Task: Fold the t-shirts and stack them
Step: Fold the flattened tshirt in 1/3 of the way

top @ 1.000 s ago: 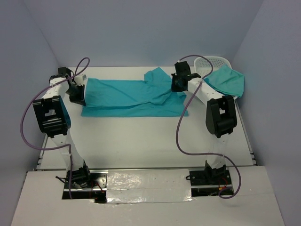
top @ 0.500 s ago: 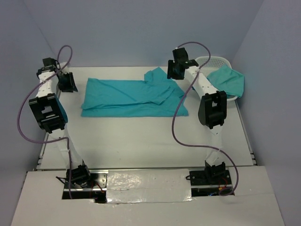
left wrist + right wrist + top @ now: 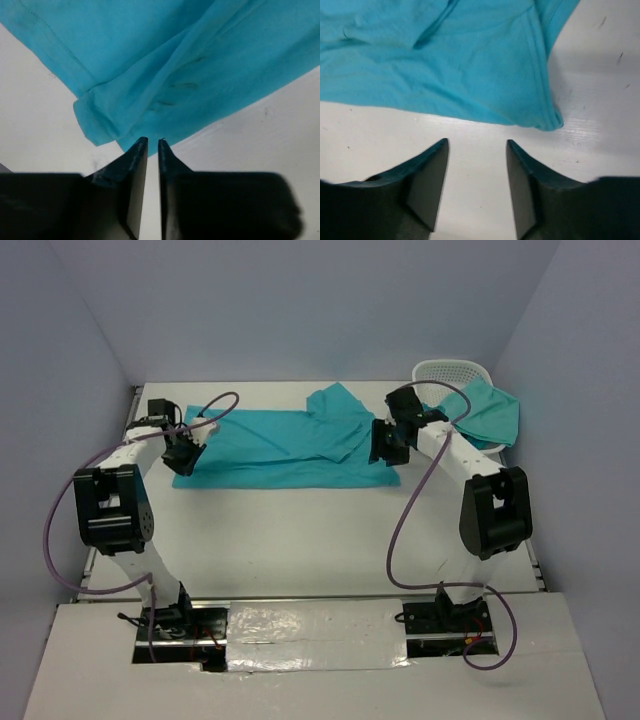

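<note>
At the bottom centre of the left wrist view, my left hand (image 3: pixel 153 141) has its fingers only a slit apart, with nothing between them. The teal t-shirt (image 3: pixel 200 65) starts just past the fingertips, its hemmed corner doubled over at the middle left of that frame. My right hand (image 3: pixel 476 142) is spread noticeably wider and is empty too. A strip of bare surface (image 3: pixel 380 125) lies between its fingertips and the shirt's edge, and the shirt's corner points down at the right of the frame.

A second ago both hands were shut on the cloth along the shirt's far side, one at each end. Half a second ago they had let go and lifted clear. Now, in the top view, they have come round to the near side, the left at the shirt's lower left corner and the right at its lower right corner.

The shirt kept its shape when I released it. It lies as a long flat band across the upper middle of the top view, with one sleeve bunched up near its upper centre. I take that to mean this fold is set down and finished, and that the near corners are my next hold. From where the left hand sits, it looks as though it is already closing to take that thick doubled hem.

Nothing is stacked yet. A second t-shirt (image 3: pixel 487 410) hangs over the white basket (image 3: pixel 445 370) at the upper right of the top view, well apart from both hands.
</note>
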Motion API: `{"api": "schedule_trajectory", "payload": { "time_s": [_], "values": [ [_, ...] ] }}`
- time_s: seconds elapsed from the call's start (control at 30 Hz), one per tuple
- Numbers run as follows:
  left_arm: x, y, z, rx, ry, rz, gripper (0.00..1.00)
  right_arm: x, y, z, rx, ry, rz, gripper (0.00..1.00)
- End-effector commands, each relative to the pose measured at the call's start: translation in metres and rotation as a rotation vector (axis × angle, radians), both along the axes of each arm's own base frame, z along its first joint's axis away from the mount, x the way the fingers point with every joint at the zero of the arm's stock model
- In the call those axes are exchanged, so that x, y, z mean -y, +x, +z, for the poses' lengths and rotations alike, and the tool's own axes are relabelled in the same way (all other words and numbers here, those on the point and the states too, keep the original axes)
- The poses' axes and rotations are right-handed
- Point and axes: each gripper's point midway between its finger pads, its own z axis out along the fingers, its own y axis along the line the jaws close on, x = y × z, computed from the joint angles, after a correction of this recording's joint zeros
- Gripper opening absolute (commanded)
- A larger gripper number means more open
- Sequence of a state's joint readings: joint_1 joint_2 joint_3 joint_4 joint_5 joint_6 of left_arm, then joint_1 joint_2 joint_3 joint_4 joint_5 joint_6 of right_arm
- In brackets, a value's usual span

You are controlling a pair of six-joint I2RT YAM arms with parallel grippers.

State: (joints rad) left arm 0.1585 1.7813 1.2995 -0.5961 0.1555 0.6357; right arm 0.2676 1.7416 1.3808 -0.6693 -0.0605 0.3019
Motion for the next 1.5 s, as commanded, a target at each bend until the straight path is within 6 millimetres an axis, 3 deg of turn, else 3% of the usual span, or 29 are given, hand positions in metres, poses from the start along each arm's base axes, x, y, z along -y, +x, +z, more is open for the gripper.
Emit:
{"api": "schedule_trajectory", "payload": {
  "time_s": [0.0,0.07,0.17,0.27,0.33,0.5,0.63,0.8,0.9,1.23,1.47],
  "values": [
    [-0.02,0.033,0.017,0.089,0.096,-0.122,0.26,-0.012,-0.002,0.001,0.034,0.099,0.005,0.54],
    [-0.002,0.028,0.012,0.021,0.058,-0.186,0.2,-0.013,-0.011,-0.014,-0.006,0.103,-0.002,0.46],
    [0.019,0.021,-0.003,-0.044,0.001,-0.245,0.16,-0.014,-0.014,-0.025,-0.029,0.115,-0.021,0.44],
    [0.018,0.033,-0.001,-0.005,0.017,-0.208,0.15,-0.015,-0.016,-0.033,-0.044,0.127,-0.03,0.41],
    [0.027,0.023,-0.013,-0.089,-0.03,-0.217,0.15,-0.015,-0.018,-0.038,-0.066,0.129,-0.037,0.4],
    [0.048,0.016,0.016,-0.044,-0.115,-0.24,0.11,-0.015,-0.021,-0.047,-0.08,0.13,-0.06,0.38],
    [0.069,0.001,0.003,-0.102,-0.13,-0.289,0.1,-0.015,-0.023,-0.058,-0.108,0.129,-0.066,0.37],
    [0.06,0.001,-0.033,-0.18,-0.1,-0.229,0.1,-0.014,-0.023,-0.065,-0.117,0.122,-0.073,0.37],
    [0.052,0.011,-0.042,-0.168,-0.058,-0.197,0.1,-0.012,-0.024,-0.067,-0.115,0.118,-0.081,0.37],
    [0.046,0.062,-0.028,-0.06,-0.046,-0.093,0.11,-0.004,-0.037,-0.078,-0.14,0.088,-0.091,0.36],
    [0.028,0.093,-0.035,-0.013,0.019,-0.002,0.14,0.002,-0.037,-0.082,-0.144,0.065,-0.097,0.36]
  ]
}}
